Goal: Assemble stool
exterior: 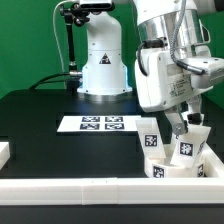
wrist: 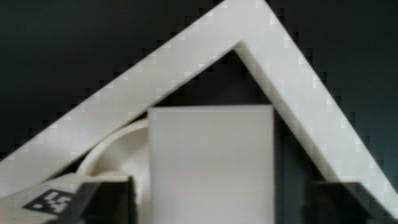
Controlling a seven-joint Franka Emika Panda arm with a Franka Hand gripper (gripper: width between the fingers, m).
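The jaws (exterior: pixel 180 128) are opening around an upright stool leg (wrist: pixel 210 165), its lower end cut off in the wrist view.

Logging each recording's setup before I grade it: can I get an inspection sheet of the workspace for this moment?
Surface: black matte tabletop, with the flat white marker board lying on it.
Job's things: white plastic stool parts bearing black-and-white tags, clustered in the corner at the exterior view's right; in the wrist view a white block part stands between the fingers.
Clutter: nothing seen.
End effector: lowered over the parts; it is opening, not shut on the block.
Cables: dark cables hang along the black stand at the back.
Surroundings: long white border rails along the table edges; the white robot base behind; green backdrop.
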